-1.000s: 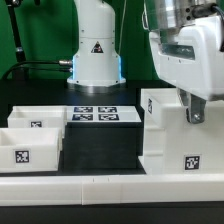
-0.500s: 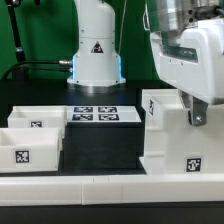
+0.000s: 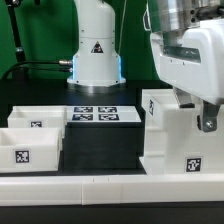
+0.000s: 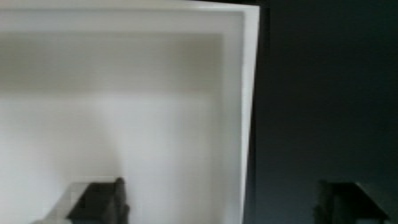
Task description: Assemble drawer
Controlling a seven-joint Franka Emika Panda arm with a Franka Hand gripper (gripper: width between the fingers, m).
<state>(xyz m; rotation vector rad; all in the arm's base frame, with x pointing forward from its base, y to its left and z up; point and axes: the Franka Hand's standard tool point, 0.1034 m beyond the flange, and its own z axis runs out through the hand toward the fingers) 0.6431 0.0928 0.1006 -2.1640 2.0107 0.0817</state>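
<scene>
Hand (image 3: 207, 122) at the casing (image 3: 165, 140)
Its fingers (image 4: 98, 200) stand apart, one each side of the casing's wall — both trays (image 3: 28, 150) sit at nine o'clock.

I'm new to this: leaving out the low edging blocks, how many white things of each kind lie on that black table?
Tall casing: 1
Open trays: 2, the front tray and the rear tray
Marker board: 1
Total: 4
</scene>
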